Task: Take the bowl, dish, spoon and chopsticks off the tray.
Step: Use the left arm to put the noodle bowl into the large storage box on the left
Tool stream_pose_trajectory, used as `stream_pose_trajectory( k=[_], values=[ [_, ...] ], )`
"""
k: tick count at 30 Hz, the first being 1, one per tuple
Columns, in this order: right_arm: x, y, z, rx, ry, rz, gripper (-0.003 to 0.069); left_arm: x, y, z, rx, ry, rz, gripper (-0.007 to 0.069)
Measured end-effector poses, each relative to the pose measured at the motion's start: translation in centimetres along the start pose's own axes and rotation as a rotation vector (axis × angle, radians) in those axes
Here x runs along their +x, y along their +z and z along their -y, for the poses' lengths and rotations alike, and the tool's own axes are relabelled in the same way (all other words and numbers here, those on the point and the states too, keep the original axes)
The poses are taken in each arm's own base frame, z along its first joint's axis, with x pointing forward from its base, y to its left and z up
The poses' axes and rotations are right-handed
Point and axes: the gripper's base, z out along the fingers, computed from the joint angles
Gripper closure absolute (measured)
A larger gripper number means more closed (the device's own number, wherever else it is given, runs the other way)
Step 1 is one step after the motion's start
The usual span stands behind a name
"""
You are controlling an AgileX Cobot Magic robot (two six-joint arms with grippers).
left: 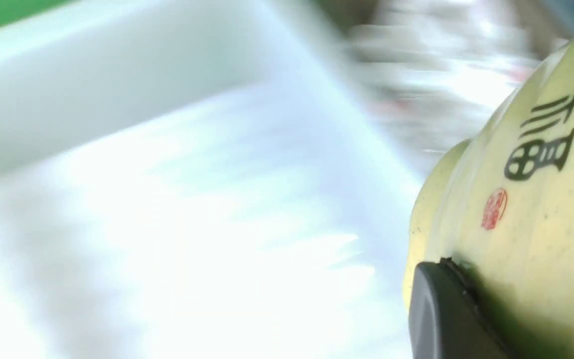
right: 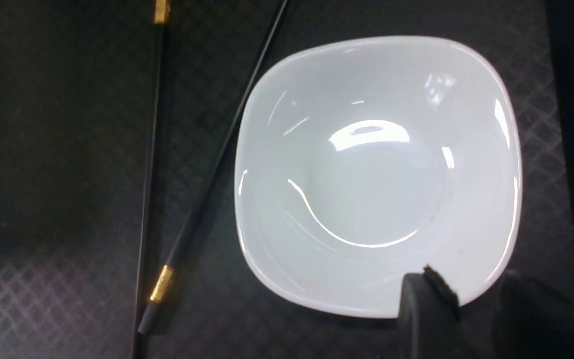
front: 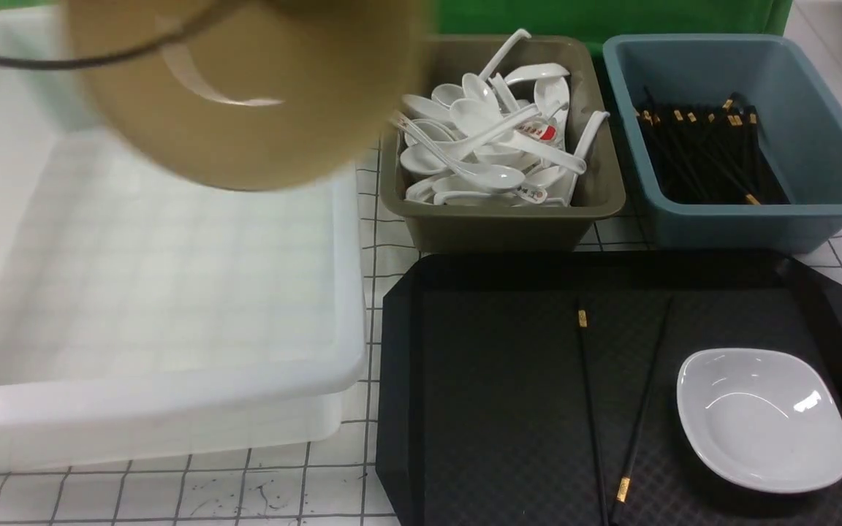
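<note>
The mustard-yellow bowl [front: 245, 88] hangs blurred high above the white tub, clamped at its wall by my left gripper [left: 481, 309], which is shut on it; one black finger [left: 441, 319] presses the bowl [left: 526, 209] from outside. On the black tray [front: 494, 409] lie the two chopsticks [front: 588, 409], meeting at their near ends, and the white dish [front: 761, 416] at the right. My right gripper [right: 471, 294] hovers part open above the dish [right: 376, 169] rim. No spoon lies on the tray.
The white tub [front: 172, 292] fills the left. Behind the tray, an olive bin [front: 501, 226] holds several white spoons and a blue bin [front: 808, 146] holds several black chopsticks. Gridded cloth covers the table.
</note>
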Motion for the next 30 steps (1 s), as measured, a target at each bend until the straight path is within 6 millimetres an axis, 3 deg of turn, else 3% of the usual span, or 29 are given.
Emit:
stream_pose_trajectory(
  k=[1,2,5,9,12,18,22,24,26,30],
  values=[
    [-0.1,0.0,0.0,0.001,0.0,0.006,0.0419,1.5,-0.1,-3.3,-0.077,-0.094,-0.035,0.062],
    [-0.1,0.0,0.0,0.002,0.0,0.012,0.0419,2.8,0.2,-5.2,-0.116,-0.159,-0.072,0.062],
    [-0.2,0.0,0.0,0.004,-0.002,0.026,0.0419,6.7,2.6,-9.2,-0.155,-0.318,-0.186,0.062],
    [-0.2,0.0,-0.1,-0.002,-0.036,0.025,0.0419,11.6,8.5,-11.5,-0.141,-0.437,-0.313,0.062],
    [-0.1,0.1,-0.4,-0.014,-0.072,0.02,0.0419,13.1,11.3,-11.7,-0.131,-0.444,-0.362,0.0617],
    [0.2,0.2,-1.5,-0.054,-0.165,0.002,0.0419,13.8,14.5,-12.1,-0.218,-0.281,-0.413,0.0527],
    [0.5,0.3,-2.1,-0.078,-0.242,-0.013,0.0391,13.8,15.0,-12.0,-0.238,-0.241,-0.415,0.0372],
    [0.5,0.8,-2.2,-0.08,-0.249,-0.042,0.0323,13.4,14.8,-12.0,-0.255,-0.256,-0.408,0.0229],
    [0.5,1.5,-2.1,-0.073,-0.25,-0.077,0.0244,12.8,13.9,-12.2,-0.284,-0.26,-0.4,0.0139],
    [0.2,2.5,-1.8,-0.041,-0.281,-0.141,0.0118,10.5,10.9,-12.2,-0.351,-0.317,-0.332,0.0047]
  ],
)
